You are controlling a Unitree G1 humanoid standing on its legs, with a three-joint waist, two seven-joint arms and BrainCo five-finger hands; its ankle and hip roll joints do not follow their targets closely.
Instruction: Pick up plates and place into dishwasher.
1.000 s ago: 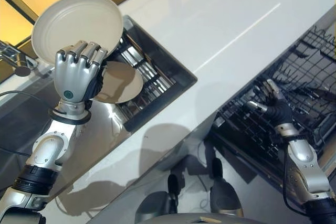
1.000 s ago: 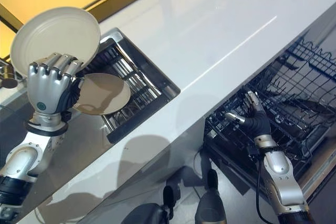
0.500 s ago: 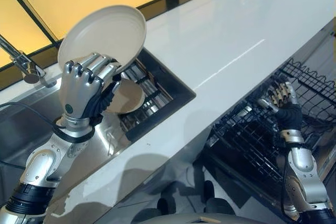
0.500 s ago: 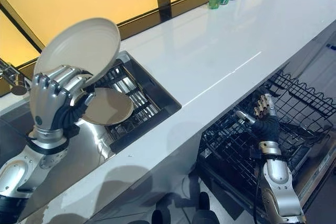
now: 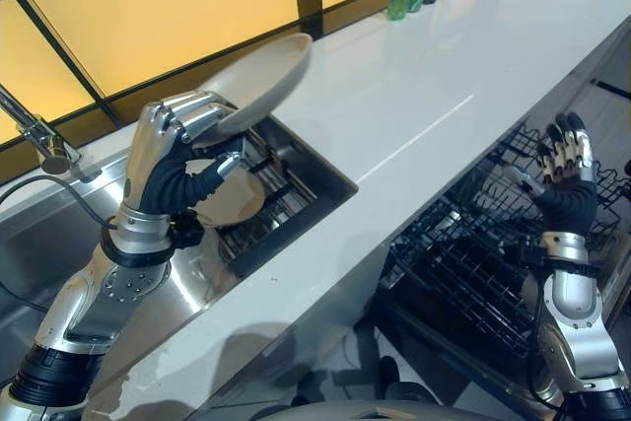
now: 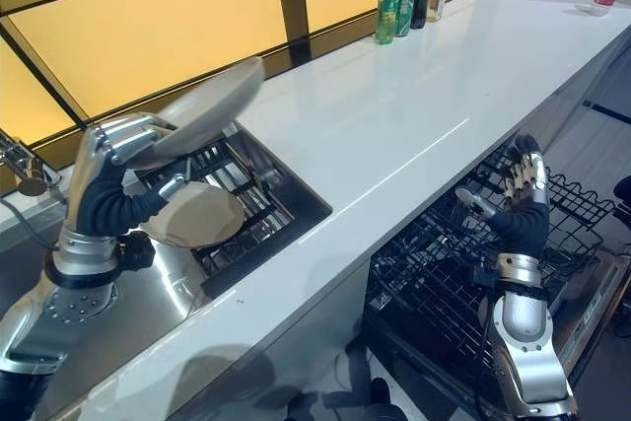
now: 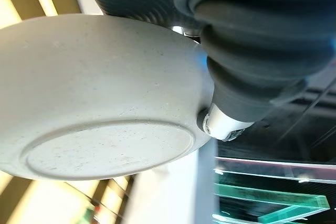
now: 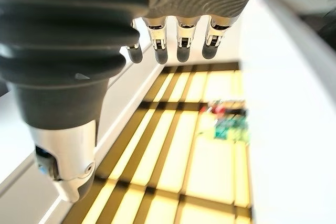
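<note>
The plate (image 5: 258, 81), tilted nearly edge-on, sits in our left hand (image 5: 177, 150), fingers curled over its rim above the sink rack (image 5: 286, 184), where a second plate (image 5: 229, 199) lies. Our right hand (image 5: 564, 170) is raised above the dishwasher rack (image 5: 473, 263), fingers straight and spread.

In the left wrist view, the plate's underside fills the space beside our thumb (image 7: 223, 121).

In the right wrist view, our fingers (image 8: 181, 40) hang relaxed, holding nothing.

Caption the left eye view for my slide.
Left hand lifts a pale plate above the sink rack; right hand open over the dishwasher rack.
</note>
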